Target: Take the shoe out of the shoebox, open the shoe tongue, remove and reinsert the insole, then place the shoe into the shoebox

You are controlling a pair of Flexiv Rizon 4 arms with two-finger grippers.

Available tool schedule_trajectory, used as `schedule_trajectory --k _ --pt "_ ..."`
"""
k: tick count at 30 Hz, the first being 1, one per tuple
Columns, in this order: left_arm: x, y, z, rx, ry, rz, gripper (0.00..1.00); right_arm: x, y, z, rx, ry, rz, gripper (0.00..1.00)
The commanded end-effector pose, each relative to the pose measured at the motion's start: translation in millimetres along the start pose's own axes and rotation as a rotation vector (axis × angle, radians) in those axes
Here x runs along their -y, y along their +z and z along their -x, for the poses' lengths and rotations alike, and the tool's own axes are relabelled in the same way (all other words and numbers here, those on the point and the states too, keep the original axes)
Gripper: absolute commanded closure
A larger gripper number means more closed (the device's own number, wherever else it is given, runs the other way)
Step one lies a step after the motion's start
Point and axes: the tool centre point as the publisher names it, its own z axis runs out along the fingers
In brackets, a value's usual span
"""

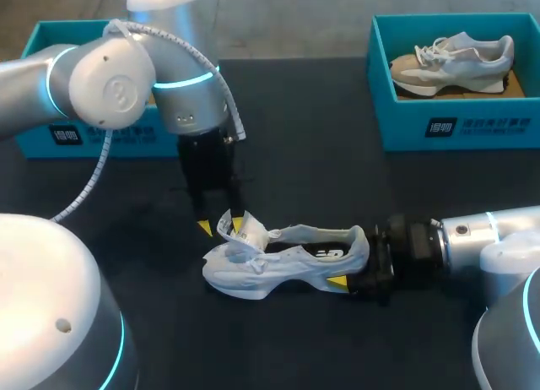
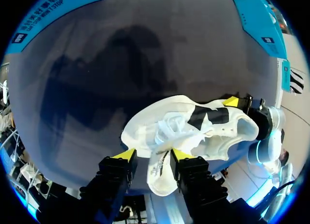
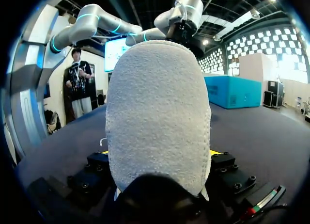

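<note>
A white shoe (image 1: 278,263) stands upright on the black table, toe toward my left arm. Its tongue (image 2: 162,170) is pulled up out of the shoe. My left gripper (image 1: 222,226) hangs over the tongue, pointing down. In the left wrist view this gripper (image 2: 154,154) is open, and the tongue lies between its fingers against one of them. My right gripper (image 1: 353,276) comes in low from the right and is shut on the shoe's heel (image 3: 157,112), which fills the space between its fingers (image 3: 223,163). The insole is visible.
A teal shoebox (image 1: 456,124) at the back right holds a second, grey-and-tan shoe (image 1: 460,61). Another teal shoebox (image 1: 42,137) stands at the back left, mostly behind my left arm. Bare black tabletop lies between the boxes and in front of the shoe.
</note>
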Motion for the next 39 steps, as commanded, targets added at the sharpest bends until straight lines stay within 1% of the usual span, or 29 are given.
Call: schedule_trajectory --k 1,4,6,11,16,17,20,21,25,27,32,34,38,39 --pt "-13 -23 2.7 -0.001 0.043 -0.042 0.51 -0.3 0 -0.2 0.000 0.001 -0.005 1.00" --pt "-15 -33 -2.8 0.004 0.086 -0.066 0.52 -0.3 0 -0.2 0.000 0.001 -0.005 1.00" --pt "-15 -39 -6.3 0.000 0.105 -0.066 0.53 -0.3 0 -0.2 0.000 0.001 -0.005 1.00" --pt "-22 -53 -17.3 0.011 0.172 -0.116 0.52 -0.3 0 -0.2 0.000 0.001 -0.005 1.00" --pt "-28 -65 -26.9 0.021 0.258 -0.131 0.54 -0.3 0 -0.2 0.000 0.001 -0.005 1.00" --pt "-29 -67 -29.3 0.024 0.280 -0.130 0.57 -0.3 0 -0.2 0.000 0.001 -0.005 1.00" --pt "-32 -73 -36.0 0.027 0.345 -0.134 0.96 -0.3 0 -0.2 0.000 0.001 -0.005 1.00" --pt "-32 -75 -37.2 0.025 0.358 -0.133 1.00 -0.3 0 -0.2 0.000 0.001 -0.005 1.00" --pt "-35 -87 -42.9 0.019 0.550 -0.074 1.00 -0.3 0 -0.2 0.000 0.001 -0.005 1.00" --pt "-36 -91 -44.1 0.037 0.684 -0.028 1.00 -0.3 0 -0.2 0.000 0.001 -0.005 1.00" --pt "-40 -96 -49.1 0.101 0.932 0.008 1.00 -0.3 0 -0.2 0.000 0.001 -0.005 1.00" --pt "-44 -97 -49.5 0.133 1.022 0.005 1.00 -0.3 0 -0.2 0.000 0.001 -0.005 1.00" --pt "-56 -98 -47.8 0.168 1.157 -0.037 1.00 -0.3 0 -0.2 0.000 0.001 -0.005 1.00" --pt "-59 -97 -47.4 0.175 1.184 -0.060 1.00 -0.3 0 -0.2 0.000 0.001 -0.005 1.00"
